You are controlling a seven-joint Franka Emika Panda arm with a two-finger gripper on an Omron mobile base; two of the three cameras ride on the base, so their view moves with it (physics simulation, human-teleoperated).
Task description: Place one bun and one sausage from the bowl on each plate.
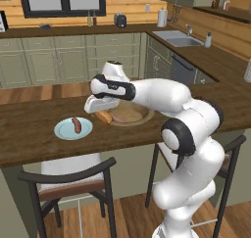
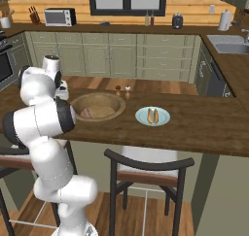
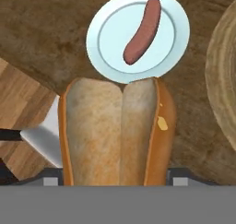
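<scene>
A split bun [image 3: 115, 135] stands upright between my fingertips, and my gripper [image 3: 115, 179] is shut on it. Seen from the left base view, the gripper [image 1: 102, 112] holds the bun [image 1: 104, 118] low over the counter, between the wooden bowl [image 1: 142, 117] and a pale-blue plate [image 1: 63, 131]. A sausage [image 1: 76, 125] lies on that plate [image 3: 106, 29], which also appears beyond the bun, with the sausage [image 3: 142, 32], in the hand view. The other plate [image 2: 164, 117], right of the bowl [image 2: 109, 98], carries only a bun. A pinkish sausage [image 2: 86, 112] lies in the bowl.
Two small shakers [image 2: 122, 90] stand behind the bowl. Dark chairs [image 1: 68, 180] [image 2: 146, 167] are tucked under the counter's near edge. My own arm [image 2: 41, 113] hides the counter left of the bowl in the right base view.
</scene>
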